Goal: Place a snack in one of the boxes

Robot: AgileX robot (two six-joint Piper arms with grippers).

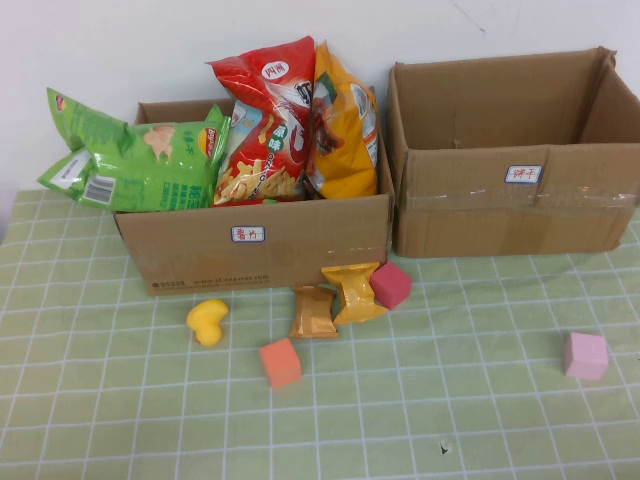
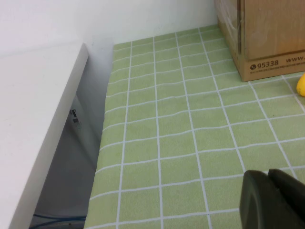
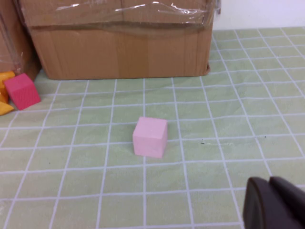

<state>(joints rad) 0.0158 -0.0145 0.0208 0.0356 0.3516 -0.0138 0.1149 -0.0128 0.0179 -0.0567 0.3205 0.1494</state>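
Observation:
Two cardboard boxes stand at the back of the table. The left box (image 1: 250, 245) holds a green chip bag (image 1: 140, 165), a red chip bag (image 1: 262, 125) and a yellow-orange bag (image 1: 345, 125). The right box (image 1: 510, 205) looks empty. Two small snack packets lie before the left box: an orange-brown one (image 1: 314, 312) and a yellow one (image 1: 355, 290). Neither arm shows in the high view. My left gripper (image 2: 269, 179) is shut and empty above the table's left edge. My right gripper (image 3: 270, 183) is shut and empty, near the pink cube (image 3: 150, 137).
Foam toys lie on the green checked cloth: a yellow curved piece (image 1: 207, 321), an orange cube (image 1: 280, 362), a magenta cube (image 1: 391, 285) and a pink cube (image 1: 585, 355). A white surface (image 2: 33, 119) stands beyond the table's left edge.

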